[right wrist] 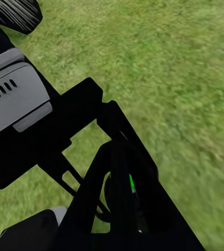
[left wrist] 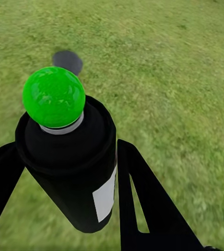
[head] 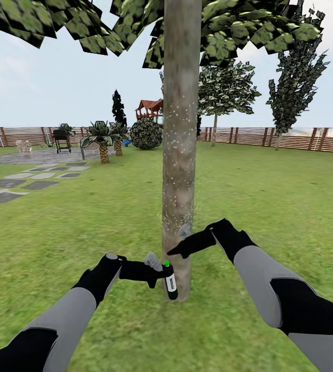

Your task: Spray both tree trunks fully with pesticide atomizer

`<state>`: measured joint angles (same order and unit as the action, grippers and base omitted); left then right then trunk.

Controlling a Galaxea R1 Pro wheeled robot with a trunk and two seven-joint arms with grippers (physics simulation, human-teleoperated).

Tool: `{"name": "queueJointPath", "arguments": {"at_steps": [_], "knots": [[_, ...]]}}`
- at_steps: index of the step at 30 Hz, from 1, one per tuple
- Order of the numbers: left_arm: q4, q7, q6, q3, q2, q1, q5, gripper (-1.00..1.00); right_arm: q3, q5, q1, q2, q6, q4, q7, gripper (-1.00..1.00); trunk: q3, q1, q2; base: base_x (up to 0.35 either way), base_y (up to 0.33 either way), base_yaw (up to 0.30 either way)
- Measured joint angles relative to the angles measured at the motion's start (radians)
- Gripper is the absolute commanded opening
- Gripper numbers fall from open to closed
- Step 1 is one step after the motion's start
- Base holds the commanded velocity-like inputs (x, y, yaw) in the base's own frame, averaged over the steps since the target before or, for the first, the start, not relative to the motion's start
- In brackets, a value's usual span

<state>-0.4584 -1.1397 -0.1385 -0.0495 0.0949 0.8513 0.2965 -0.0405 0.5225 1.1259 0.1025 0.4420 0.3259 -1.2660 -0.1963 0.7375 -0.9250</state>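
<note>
Far to the left in the head view, grey stepping stones cross the lawn toward a paved patch with a dark grill, low palm-like plants beside it, and a wooden slat fence along the back.

Nearer, the left arm reaches forward and its left tool is clenched on the pesticide atomizer, a small black bottle with a white label. The bottle stands upright, just in front of the foot of the tree trunk and above the grass. The nozzle knob on top shows bright green. In the left wrist view the atomizer sits between the two black fingers, which press its sides, grass behind it.

The trunk rises in the middle of the head view, with fine white specks of pesticide scattered over its middle and lower bark. Green leaves spread overhead.

Right of the trunk, the right tool points toward the bark, close to it; I cannot tell whether it is released or clenched. The right wrist view gives dark gripper parts over grass.

A second broadleaf tree stands farther back to the right.
</note>
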Motion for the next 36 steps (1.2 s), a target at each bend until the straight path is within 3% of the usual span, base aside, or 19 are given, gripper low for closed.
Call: {"name": "queueJointPath", "arguments": {"at_steps": [15, 19, 31, 36], "knots": [[0.0, 0.0, -0.001, -0.002, 0.002, 0.0, -0.002, -1.0, 0.003, 0.002, -0.001, 0.001, -0.003, -0.029, 0.002, -1.0, 0.0, 0.0, 0.0, 0.0, 0.0, 0.0], [-0.012, 0.0, -0.001, 0.0, 0.002, 0.0, -0.003, -1.0, 0.003, 0.002, -0.002, 0.001, -0.006, -0.04, 0.041, -1.0, 0.0, 0.0, 0.0, 0.0, 0.0, 0.0], [-0.02, 0.0, -0.001, 0.001, 0.002, 0.0, -0.002, -1.0, 0.003, 0.002, -0.001, 0.0, -0.007, -0.041, 0.053, -1.0, 0.0, 0.0, 0.0, 0.0, 0.0, 0.0], [-0.02, 0.0, -0.001, 0.005, 0.001, 0.0, -0.001, -1.0, -0.001, 0.003, 0.009, -0.017, 0.049, 0.078, 0.126, -1.0, 0.0, 0.0, 0.0, 0.0, 0.0, 0.0]]}}
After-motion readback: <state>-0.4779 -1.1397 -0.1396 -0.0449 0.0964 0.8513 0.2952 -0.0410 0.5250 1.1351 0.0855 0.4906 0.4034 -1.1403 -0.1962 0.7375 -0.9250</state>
